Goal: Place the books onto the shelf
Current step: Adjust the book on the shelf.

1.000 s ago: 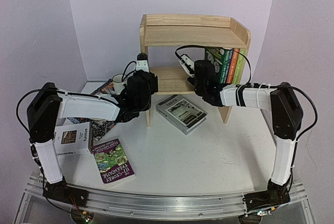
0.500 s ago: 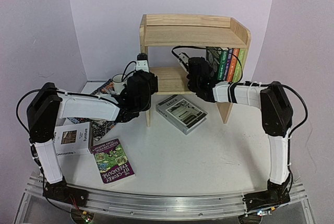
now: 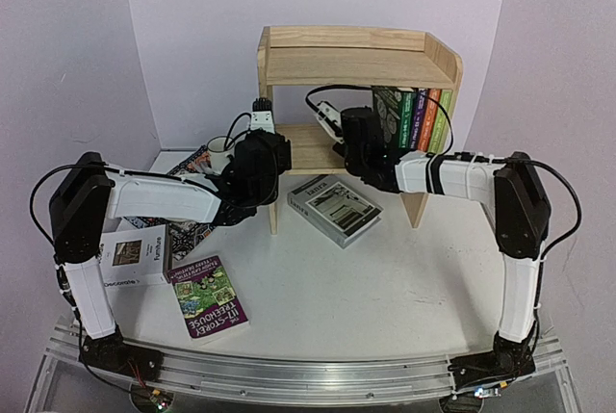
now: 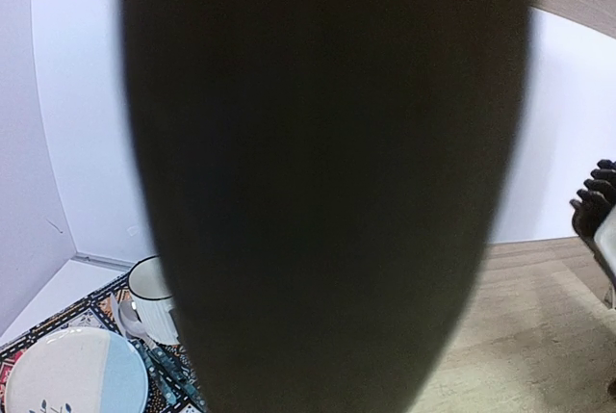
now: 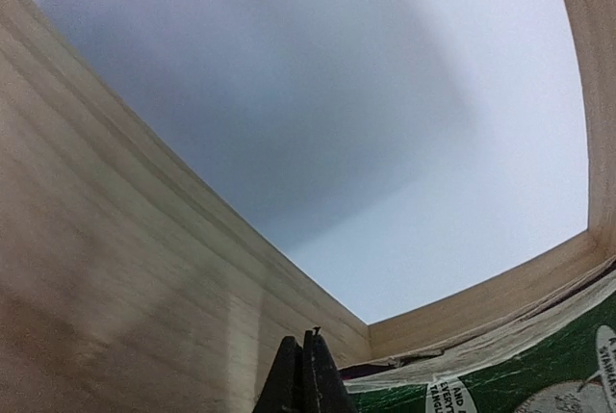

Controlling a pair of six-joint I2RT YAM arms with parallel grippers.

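My right end effector (image 5: 305, 367) is pinched fully together, holding nothing. It reaches into the lower tier of the small light pine two-tier shelf (image 3: 358, 64), its tips just beside the green cartoon-covered paperback (image 5: 500, 392). That book stands at the left end of a row of four paperbacks (image 3: 417, 119), green, dark purple, orange and light green, set against the shelf's right side panel. My left end effector (image 3: 262, 132) sits at the shelf's left side panel. A large dark blur fills its wrist view, so I cannot tell how wide it stands or whether it grips anything. On the white counter (image 3: 385, 278) a grey-white book (image 3: 334, 208) lies just in front of the shelf. A purple paperback (image 3: 209, 296) and a thick white book (image 3: 135, 257) lie near my left arm, next to a dark patterned placemat (image 3: 188, 232) carrying a white mug (image 4: 154, 293) and a pale plate (image 4: 67, 379).
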